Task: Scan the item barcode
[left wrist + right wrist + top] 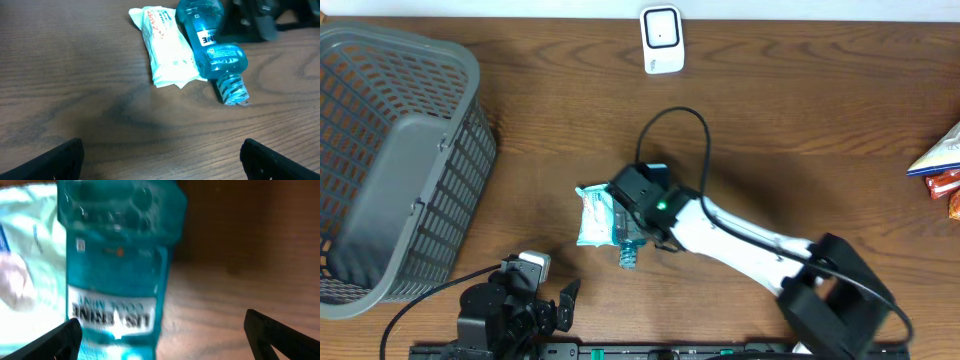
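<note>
A blue mouthwash bottle [629, 248] lies on the wooden table, cap toward the front edge, against a white and teal packet [593, 215]. My right gripper [638, 212] hovers open right over the bottle. In the right wrist view the bottle [115, 270] fills the left half, close to the left finger, with the packet [27, 255] beside it and the gripper [162, 340] holding nothing. My left gripper [553, 287] rests open near the front edge. Its wrist view has the bottle [215, 50] and packet [167, 47] well ahead of the empty gripper [162, 160]. No barcode is readable.
A white scanner [662, 38] stands at the back edge, centre. A large grey basket [470, 150] fills the left side. Snack bags [945, 165] lie at the right edge. The right arm's black cable loops over the table behind the bottle.
</note>
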Robot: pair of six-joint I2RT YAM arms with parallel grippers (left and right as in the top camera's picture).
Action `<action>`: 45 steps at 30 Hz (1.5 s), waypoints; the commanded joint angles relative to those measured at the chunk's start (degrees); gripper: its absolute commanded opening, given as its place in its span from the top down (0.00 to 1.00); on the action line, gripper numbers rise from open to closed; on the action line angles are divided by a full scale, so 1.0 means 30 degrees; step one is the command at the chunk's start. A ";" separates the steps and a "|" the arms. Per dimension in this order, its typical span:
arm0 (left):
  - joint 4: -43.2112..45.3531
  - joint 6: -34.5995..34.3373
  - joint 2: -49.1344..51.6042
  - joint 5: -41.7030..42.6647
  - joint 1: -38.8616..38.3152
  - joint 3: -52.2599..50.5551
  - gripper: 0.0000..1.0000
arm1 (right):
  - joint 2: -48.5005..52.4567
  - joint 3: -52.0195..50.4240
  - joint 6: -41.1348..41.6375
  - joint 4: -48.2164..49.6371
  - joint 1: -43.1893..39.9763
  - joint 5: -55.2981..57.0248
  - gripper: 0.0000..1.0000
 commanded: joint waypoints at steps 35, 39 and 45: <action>-0.0233 -0.0022 -0.0080 0.0087 -0.0007 0.0029 0.01 | 0.6244 0.4182 -1.2036 -0.2987 -0.0714 -1.3391 0.86; -0.0233 -0.0022 -0.0080 0.0087 -0.0007 0.0029 0.01 | 0.6244 0.4153 -1.7019 -0.2994 -0.1872 -1.8221 0.85; -0.0233 -0.0022 -0.0080 0.0087 -0.0015 0.0029 0.01 | 0.6273 0.3912 -2.0189 -0.2834 -0.2914 -1.9642 0.76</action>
